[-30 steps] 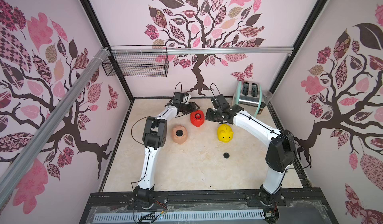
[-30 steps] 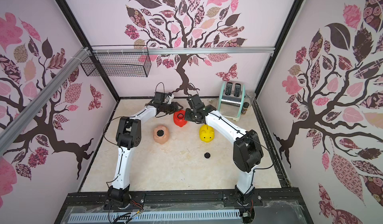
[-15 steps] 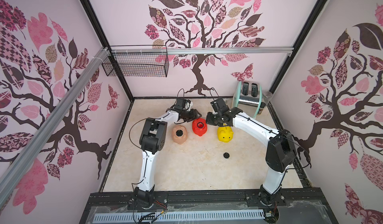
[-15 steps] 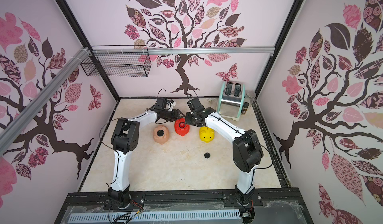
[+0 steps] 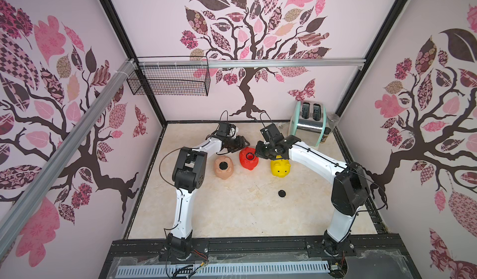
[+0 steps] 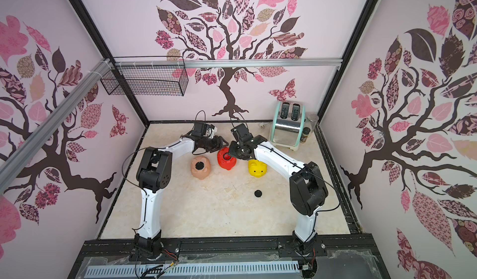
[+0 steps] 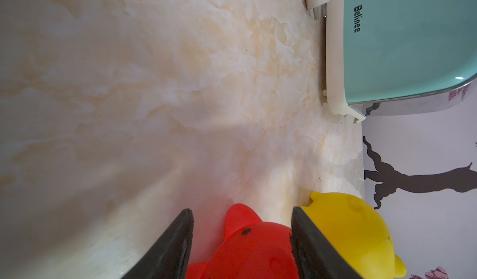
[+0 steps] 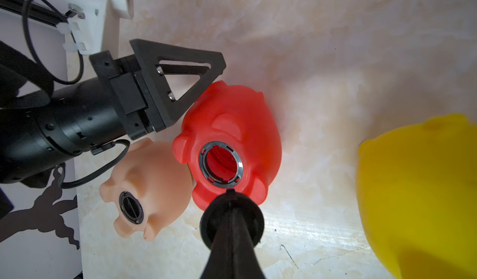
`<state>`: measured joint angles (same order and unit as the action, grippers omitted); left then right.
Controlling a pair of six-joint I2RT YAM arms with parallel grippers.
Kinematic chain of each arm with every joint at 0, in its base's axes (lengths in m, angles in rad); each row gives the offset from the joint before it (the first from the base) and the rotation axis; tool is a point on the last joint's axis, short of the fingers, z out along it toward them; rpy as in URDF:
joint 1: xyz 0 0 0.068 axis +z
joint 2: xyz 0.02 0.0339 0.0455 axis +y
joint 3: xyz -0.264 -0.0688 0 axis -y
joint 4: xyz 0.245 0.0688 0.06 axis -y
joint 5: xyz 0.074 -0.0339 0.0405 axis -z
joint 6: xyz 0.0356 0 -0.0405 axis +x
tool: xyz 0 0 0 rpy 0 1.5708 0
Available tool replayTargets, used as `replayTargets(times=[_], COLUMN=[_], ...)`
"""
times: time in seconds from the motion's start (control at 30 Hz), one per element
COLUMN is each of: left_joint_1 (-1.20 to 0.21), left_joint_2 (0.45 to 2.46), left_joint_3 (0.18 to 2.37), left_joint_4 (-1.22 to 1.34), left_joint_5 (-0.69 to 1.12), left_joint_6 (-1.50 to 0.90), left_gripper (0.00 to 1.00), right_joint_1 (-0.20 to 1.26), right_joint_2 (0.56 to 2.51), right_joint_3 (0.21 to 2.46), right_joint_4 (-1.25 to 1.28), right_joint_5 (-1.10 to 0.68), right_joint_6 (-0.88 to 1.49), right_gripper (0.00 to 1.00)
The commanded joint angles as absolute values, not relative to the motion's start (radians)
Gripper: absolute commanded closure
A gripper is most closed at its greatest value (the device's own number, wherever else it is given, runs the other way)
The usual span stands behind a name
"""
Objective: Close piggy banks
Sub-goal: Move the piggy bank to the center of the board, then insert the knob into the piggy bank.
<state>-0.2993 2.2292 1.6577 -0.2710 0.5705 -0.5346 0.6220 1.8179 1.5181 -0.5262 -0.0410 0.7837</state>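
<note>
1 of 3 closed: peach pig (image 8: 154, 172) plugged; my left gripper (image 7: 242, 210) clamps the red pig (image 8: 232, 120), my right gripper (image 8: 231, 205) pinches a plug (image 8: 214, 219) beside its open hole; yellow pig (image 8: 413, 187), frame right, pending.

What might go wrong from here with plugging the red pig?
1. The right hand holds the black plug at the rim of the red piggy bank, beside its open belly hole rather than centred over it. Pressed now, it may seat crooked or slip out.
2. The left hand clamps the bank's rounded glossy sides, so the bank may twist under the push.
</note>
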Motion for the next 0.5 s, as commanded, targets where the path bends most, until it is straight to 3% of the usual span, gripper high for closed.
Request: replayTargets(times=[0.0,0.47], left_joint_1=[-0.285,-0.278], left_joint_2=[2.183,2.205], left_joint_3=[1.651,1.671], left_joint_4=[-0.278,-0.288], left_joint_5=[0.552,0.565], left_joint_6=[-0.54,-0.531], left_gripper=[0.37,0.37], right_joint_1=[0.634,0.681], right_joint_2=[1.801,1.943], right_joint_3=[1.515,1.673], right_joint_4=[-0.533,-0.65], right_joint_5=[-0.014,0.051], right_joint_6=[0.871,0.934], right_gripper=[1.0,1.0])
